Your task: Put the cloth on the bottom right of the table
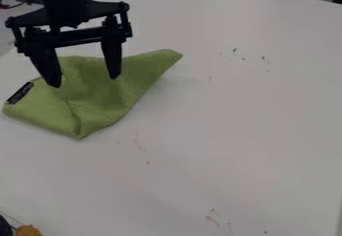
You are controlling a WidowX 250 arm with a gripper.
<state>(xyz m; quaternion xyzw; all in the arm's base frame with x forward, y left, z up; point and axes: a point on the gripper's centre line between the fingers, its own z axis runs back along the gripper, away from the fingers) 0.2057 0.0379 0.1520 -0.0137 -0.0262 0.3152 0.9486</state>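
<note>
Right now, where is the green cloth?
In the camera view, the green cloth lies at the upper left of the white table, directly beneath the open gripper.

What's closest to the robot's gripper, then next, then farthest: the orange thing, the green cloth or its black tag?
1. Green cloth: right by the gripper.
2. Black tag: on the cloth's edge, picture left.
3. Orange thing: picture's bottom left corner.

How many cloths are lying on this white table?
1. The green cloth lies rumpled toward the upper left of the table in the view, with the open gripper over it.
</note>
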